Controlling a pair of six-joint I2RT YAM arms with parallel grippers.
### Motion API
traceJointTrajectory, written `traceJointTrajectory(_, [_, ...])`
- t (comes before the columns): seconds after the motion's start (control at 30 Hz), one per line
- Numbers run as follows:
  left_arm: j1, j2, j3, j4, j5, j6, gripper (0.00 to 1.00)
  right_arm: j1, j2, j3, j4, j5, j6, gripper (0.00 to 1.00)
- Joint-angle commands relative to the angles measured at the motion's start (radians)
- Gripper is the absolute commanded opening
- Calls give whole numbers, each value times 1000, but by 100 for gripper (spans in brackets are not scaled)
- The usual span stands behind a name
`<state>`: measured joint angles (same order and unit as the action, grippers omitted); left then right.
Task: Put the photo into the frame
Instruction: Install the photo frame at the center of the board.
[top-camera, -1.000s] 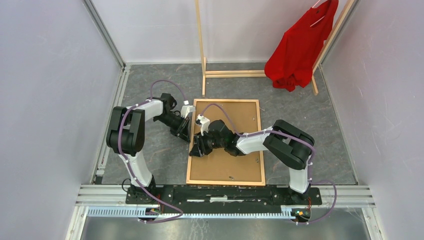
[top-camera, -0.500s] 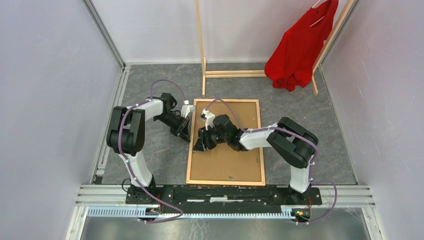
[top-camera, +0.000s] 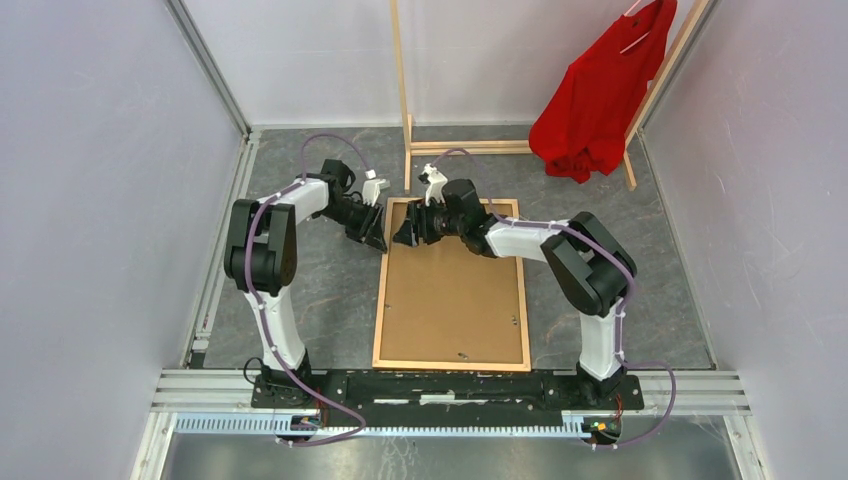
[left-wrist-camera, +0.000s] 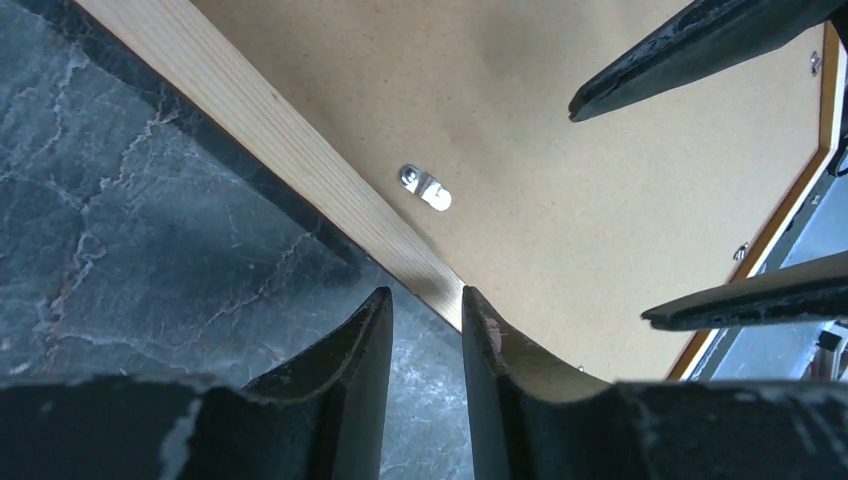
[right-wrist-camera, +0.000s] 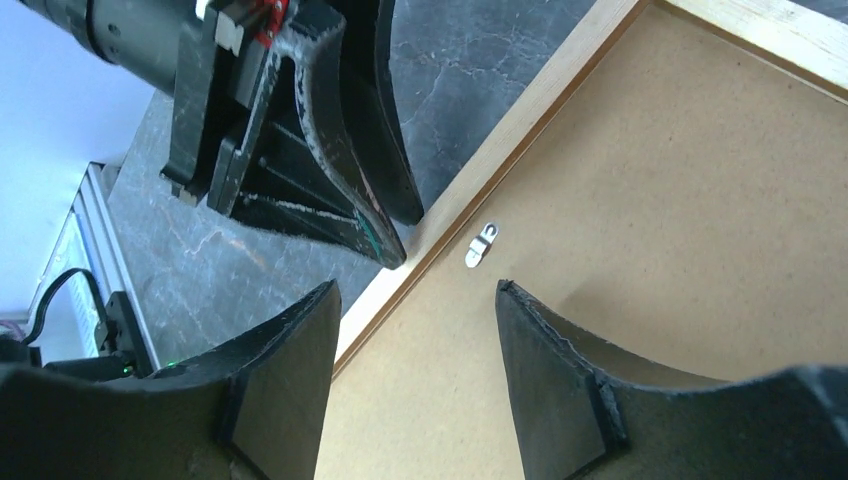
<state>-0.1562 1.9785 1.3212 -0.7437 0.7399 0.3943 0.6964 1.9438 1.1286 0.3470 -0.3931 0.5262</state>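
The frame (top-camera: 450, 366) lies flat on the grey floor, its thin orange-brown strips around a plain brown backing panel (top-camera: 455, 300). The photo is hidden or out of view. My left gripper (top-camera: 378, 232) sits low just outside the frame's far left corner. Its fingers are open by a narrow gap, with only floor and the strip's edge (left-wrist-camera: 280, 130) between them. My right gripper (top-camera: 406, 230) faces it from over the panel (right-wrist-camera: 650, 200), wide open and holding nothing, just inside the left strip (right-wrist-camera: 520, 110). A small metal clip (left-wrist-camera: 425, 187) lies on the panel between the two grippers.
A pale wooden clothes rack (top-camera: 403, 100) stands just behind the frame, with a red shirt (top-camera: 595, 95) hanging at the back right. Pale walls close in both sides. An aluminium rail (top-camera: 450, 385) carries the arm bases along the near edge.
My right gripper has swept from about midway along the left strip up to the frame's far left corner. The left gripper has shifted a little farther back along the left strip.
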Motion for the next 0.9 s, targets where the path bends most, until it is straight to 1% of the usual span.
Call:
traceJointTrajectory(0.0, [5, 42, 31, 18, 36, -45, 36, -3, 81, 88, -25, -30, -24, 64])
traceJointTrajectory(0.07, [6, 48, 28, 18, 41, -44, 32, -6, 109, 114, -29, -40, -21, 63])
traceJointTrajectory(0.1, [6, 50, 26, 18, 40, -42, 28, -6, 125, 126, -30, -44, -18, 62])
traceJointTrajectory(0.17, [9, 51, 21, 18, 43, -40, 24, -8, 146, 142, -30, -50, -16, 61])
traceJointTrajectory(0.43, [15, 60, 1, 18, 61, -31, 16, -7, 197, 146, 28, -76, 42, 56])
traceJointTrajectory(0.87, [15, 61, -10, 18, 50, -22, 15, 7, 209, 135, 63, -101, 76, 52])
